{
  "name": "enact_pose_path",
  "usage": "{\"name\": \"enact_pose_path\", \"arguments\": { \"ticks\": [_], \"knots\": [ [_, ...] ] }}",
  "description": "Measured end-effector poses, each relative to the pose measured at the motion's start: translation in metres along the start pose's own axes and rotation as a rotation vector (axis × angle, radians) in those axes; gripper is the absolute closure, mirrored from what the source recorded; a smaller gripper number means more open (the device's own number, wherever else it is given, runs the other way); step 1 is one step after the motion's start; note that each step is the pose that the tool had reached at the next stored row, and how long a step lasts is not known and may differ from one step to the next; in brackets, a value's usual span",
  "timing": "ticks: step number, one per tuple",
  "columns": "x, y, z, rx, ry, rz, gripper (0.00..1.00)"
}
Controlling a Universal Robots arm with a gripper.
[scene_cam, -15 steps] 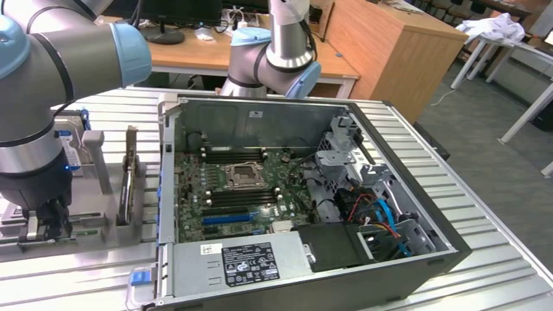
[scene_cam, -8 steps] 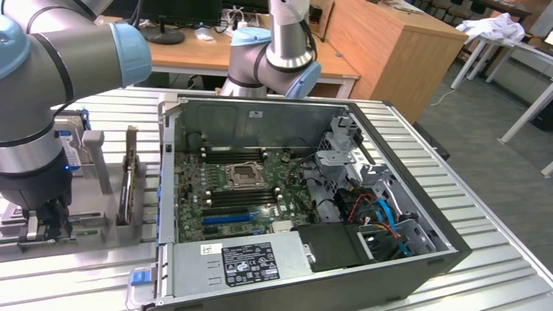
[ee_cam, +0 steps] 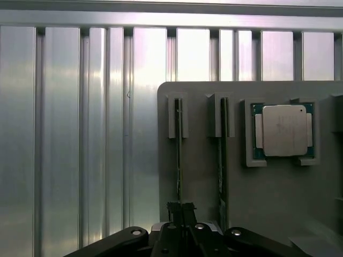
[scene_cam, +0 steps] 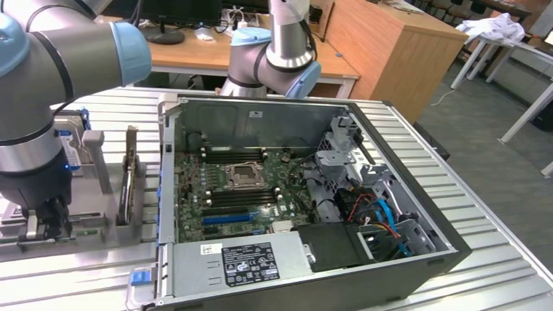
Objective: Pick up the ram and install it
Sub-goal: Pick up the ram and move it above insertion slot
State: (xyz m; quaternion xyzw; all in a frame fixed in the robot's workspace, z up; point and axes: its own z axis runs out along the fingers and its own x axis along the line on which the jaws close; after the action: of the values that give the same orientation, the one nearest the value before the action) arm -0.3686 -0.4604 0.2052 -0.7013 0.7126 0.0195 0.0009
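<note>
1. Two thin sticks stand on edge in a grey holder (ee_cam: 201, 176). The ram (ee_cam: 178, 155) is the one the jaws have met. It sits in its slot with its far end in an upright guide.
2. The jaws look pressed together on the ram's middle, pinching its upper edge. Nothing suggests the ram has left the slot.
3. A second stick (ee_cam: 221, 160) stands just beside the ram, parallel to it and apart from the jaws. A CPU (ee_cam: 284, 130) lies in its own pocket further along the holder.
4. The holder rests on a ribbed metal surface (ee_cam: 80, 134). On the exterior view's left the arm (scene_cam: 43, 97) reaches down to it. The open case (scene_cam: 259, 116) lies to that view's right, its board (scene_cam: 216, 194) face up.
5. By my judgement the step in hand is the pick-up, at the point of the grasp. Installing is not yet begun.
6. The next move likely calls for a firm hold on a thin board. Travel should run straight along the guides, so the ram neither binds nor knocks its neighbour.
</note>
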Motion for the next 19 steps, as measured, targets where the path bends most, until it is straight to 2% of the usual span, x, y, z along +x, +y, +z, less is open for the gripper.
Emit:
{"name": "enact_pose_path", "arguments": {
  "ticks": [5, 19],
  "knots": [
    [-0.0002, 0.0, -0.0044, 0.0001, -0.0001, 0.0, 0.88],
    [-0.0001, 0.0, -0.005, -0.0005, 0.0002, -0.018, 0.88]
  ]
}}
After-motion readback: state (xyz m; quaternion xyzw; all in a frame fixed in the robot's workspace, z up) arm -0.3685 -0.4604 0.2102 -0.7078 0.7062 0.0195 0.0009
